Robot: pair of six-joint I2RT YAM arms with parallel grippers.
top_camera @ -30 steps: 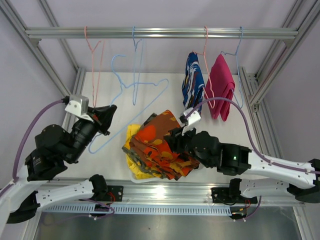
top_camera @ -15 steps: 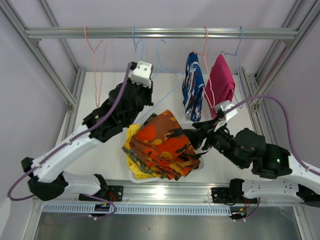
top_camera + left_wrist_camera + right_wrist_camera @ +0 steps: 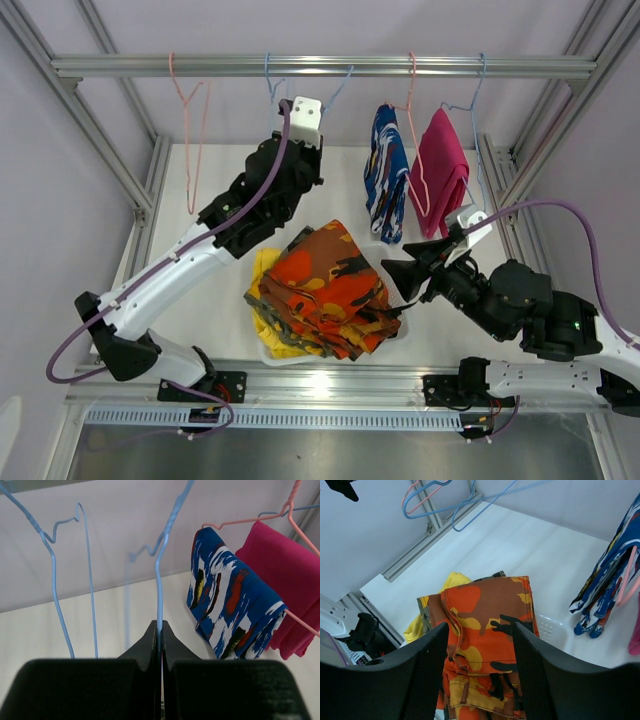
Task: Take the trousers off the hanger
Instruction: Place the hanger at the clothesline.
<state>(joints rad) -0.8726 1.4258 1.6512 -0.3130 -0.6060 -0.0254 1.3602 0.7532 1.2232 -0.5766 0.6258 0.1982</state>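
Nearest the arm bases, the white basket (image 3: 551, 628) holds the pile already off the hangers: orange-black trousers (image 3: 325, 283) on top, yellow trousers (image 3: 263, 268) poking out below on the left. The right gripper (image 3: 398, 280) hovers just beside and above the pile's right edge, jaws spread wide and holding nothing. It is probably free to go for the next garment.

Further back and higher, the left gripper (image 3: 160, 635) is pinched tight on the wire of a bare blue hanger (image 3: 161, 575), whose hook is up at the rail (image 3: 320, 66). This looks like re-hanging or steadying an emptied hanger so it stays out of the way (whether the hook has actually seated on the rail can't be told).

Farthest, on the rail's right half, the blue-white-red trousers (image 3: 385, 170) hang folded over a pink hanger (image 3: 412, 110), and the magenta trousers (image 3: 443, 172) hang just beside them on another blue one. Those two are left to do. An empty pink hanger (image 3: 190, 130) hangs far left.
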